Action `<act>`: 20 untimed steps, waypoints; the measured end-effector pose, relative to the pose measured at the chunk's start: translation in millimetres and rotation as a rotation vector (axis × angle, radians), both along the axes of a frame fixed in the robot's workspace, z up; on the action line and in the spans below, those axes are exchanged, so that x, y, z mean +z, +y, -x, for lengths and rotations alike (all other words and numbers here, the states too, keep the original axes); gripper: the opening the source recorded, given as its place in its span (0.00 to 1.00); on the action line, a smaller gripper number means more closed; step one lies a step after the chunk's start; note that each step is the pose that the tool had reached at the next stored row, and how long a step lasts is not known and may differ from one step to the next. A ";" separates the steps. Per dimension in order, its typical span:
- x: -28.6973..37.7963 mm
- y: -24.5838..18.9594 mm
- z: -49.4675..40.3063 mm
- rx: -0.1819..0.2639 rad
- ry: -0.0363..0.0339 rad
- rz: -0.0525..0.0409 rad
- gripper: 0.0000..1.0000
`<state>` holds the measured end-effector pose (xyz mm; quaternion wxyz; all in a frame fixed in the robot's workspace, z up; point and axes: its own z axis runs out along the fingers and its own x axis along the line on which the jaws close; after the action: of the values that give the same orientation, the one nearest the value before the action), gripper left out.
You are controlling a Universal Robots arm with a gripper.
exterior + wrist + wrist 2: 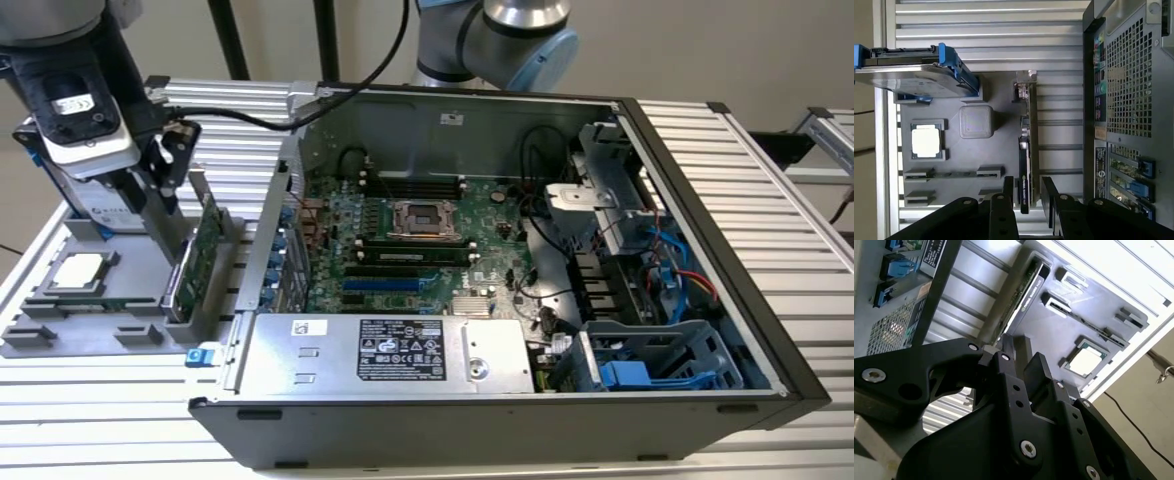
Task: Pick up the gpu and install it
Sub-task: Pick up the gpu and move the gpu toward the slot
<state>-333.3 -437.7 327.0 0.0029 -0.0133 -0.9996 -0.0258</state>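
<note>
**Poised over the card:** my end effector [168, 245] hangs above the grey parts tray [54, 340] at the left end of the worktop [120, 400], fingers spread and gripping nothing. The gpu [207, 245] stands on edge in its tray slot directly beneath me, just left of the open computer case [694, 250], not yet lifted.

In the first wrist view my fingers [1009, 192] flank one end of the gpu [1026, 150]. One is on the black cooler side and one on the green board side, with a sliver of gap on each. The card's long axis runs near to far, parallel to the case's rear wall, stretching away from my fingers toward the silver bracket [1026, 76] at its far end.

By my judgement the jaws' line of closure crosses the card's thickness, left to right, which suits a grip on so thin a part. A processor chip [80, 272] lies further left in the tray, well apart from me.
</note>
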 end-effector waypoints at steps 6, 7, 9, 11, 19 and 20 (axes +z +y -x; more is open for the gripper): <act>-6.1 0.0 0.0 0.000 0.0000 0.0001 1.00; -7.2 0.0 0.0 0.000 0.0000 0.0000 1.00; -9.5 0.0 0.0 0.000 0.0000 0.0000 1.00; -11.8 0.0 0.0 0.000 0.0000 0.0001 1.00; -20.4 0.0 0.0 0.000 0.0000 0.0000 1.00; -21.4 0.0 0.0 0.000 0.0000 0.0001 1.00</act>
<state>-333.3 -437.7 305.5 0.0029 -0.0134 -0.9996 -0.0258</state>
